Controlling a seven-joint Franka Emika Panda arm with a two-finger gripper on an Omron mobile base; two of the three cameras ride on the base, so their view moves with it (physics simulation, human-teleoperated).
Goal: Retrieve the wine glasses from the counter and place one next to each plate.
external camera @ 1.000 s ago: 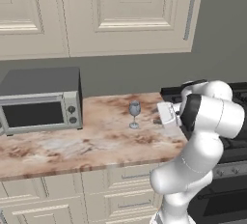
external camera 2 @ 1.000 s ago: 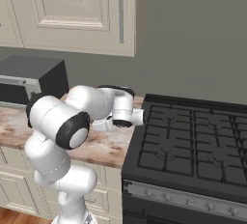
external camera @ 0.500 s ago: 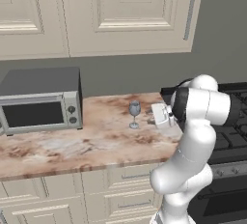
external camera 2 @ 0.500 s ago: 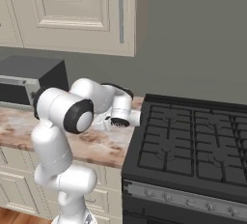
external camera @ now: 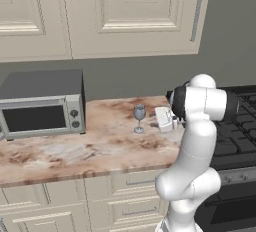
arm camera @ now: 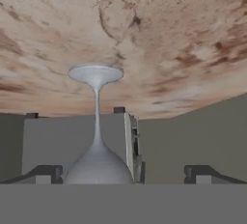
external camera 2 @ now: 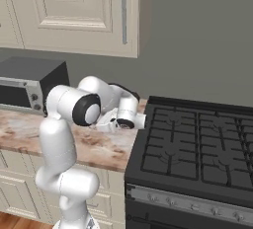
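One wine glass [external camera: 139, 117] stands upright on the marbled counter [external camera: 100, 146], a translucent grey-blue stemmed glass. My gripper [external camera: 159, 118] is level with it just to its right, pointing at it, open and holding nothing. The hand view is rolled upside down: the wine glass [arm camera: 98, 121] has its foot at the top and its bowl at the bottom. That bowl sits ahead of my open gripper [arm camera: 123, 175], nearer the left fingertip [arm camera: 42, 174], and no pad touches it. The plates are out of view.
A grey toaster oven [external camera: 42, 103] stands at the counter's left end. A black stove [external camera 2: 197, 144] adjoins the counter on the right. Cream wall cabinets [external camera: 125, 11] hang above, and drawers [external camera: 75, 201] sit under the counter.
My arm's upper joints swung up and left, and the hand slid a little left, closer to the wine glass. The glass stayed put and the jaws stayed open.
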